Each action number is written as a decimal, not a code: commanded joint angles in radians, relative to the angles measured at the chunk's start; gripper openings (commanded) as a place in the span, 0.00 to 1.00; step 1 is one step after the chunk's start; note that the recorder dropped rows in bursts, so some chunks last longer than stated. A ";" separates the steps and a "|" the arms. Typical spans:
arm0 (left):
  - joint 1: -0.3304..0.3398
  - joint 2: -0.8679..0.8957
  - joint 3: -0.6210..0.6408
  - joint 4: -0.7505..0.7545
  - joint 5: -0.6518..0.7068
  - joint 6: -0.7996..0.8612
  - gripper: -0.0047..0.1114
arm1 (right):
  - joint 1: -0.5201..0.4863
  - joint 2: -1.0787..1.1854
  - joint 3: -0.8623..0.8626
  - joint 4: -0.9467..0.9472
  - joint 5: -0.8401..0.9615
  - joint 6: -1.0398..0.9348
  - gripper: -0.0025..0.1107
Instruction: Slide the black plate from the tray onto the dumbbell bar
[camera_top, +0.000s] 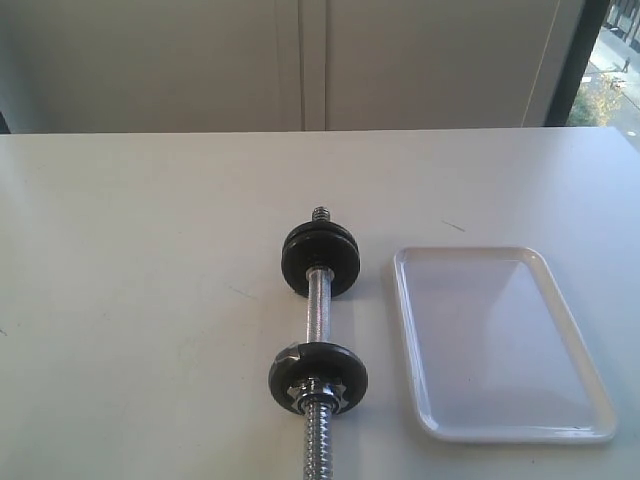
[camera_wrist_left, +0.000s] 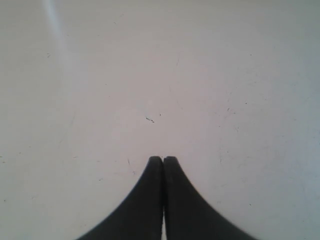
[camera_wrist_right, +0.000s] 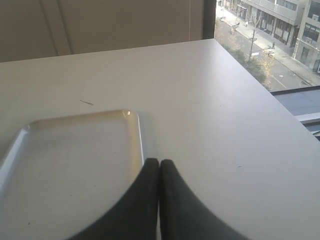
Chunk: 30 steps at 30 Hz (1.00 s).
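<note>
The dumbbell bar (camera_top: 317, 312) lies on the white table, running from far to near. Black discs (camera_top: 320, 258) sit on its far end, with a short threaded tip beyond them. Near the front sits a black disc with a silver star-shaped nut (camera_top: 318, 380). To the bar's right lies the white tray (camera_top: 405, 330) with nothing in it; no loose black plate shows. Neither gripper appears in the exterior view. My left gripper (camera_wrist_left: 163, 159) is shut over bare table. My right gripper (camera_wrist_right: 159, 162) is shut, empty, by the tray's rim (camera_wrist_right: 140, 137).
The table's edge (camera_wrist_right: 260, 85) runs beside a window with a street far below. A pale wall stands behind the table (camera_top: 150, 300). The bar's near threaded end (camera_top: 316, 445) reaches the bottom of the exterior view.
</note>
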 joint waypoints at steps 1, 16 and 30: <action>-0.002 -0.004 0.002 -0.008 -0.001 0.001 0.04 | -0.006 -0.006 0.004 0.007 -0.003 -0.011 0.02; -0.002 -0.004 0.002 -0.008 -0.001 0.001 0.04 | 0.006 -0.006 0.004 0.007 -0.003 -0.011 0.02; -0.002 -0.004 0.002 -0.008 -0.001 0.001 0.04 | 0.049 -0.006 0.004 0.007 -0.003 -0.009 0.02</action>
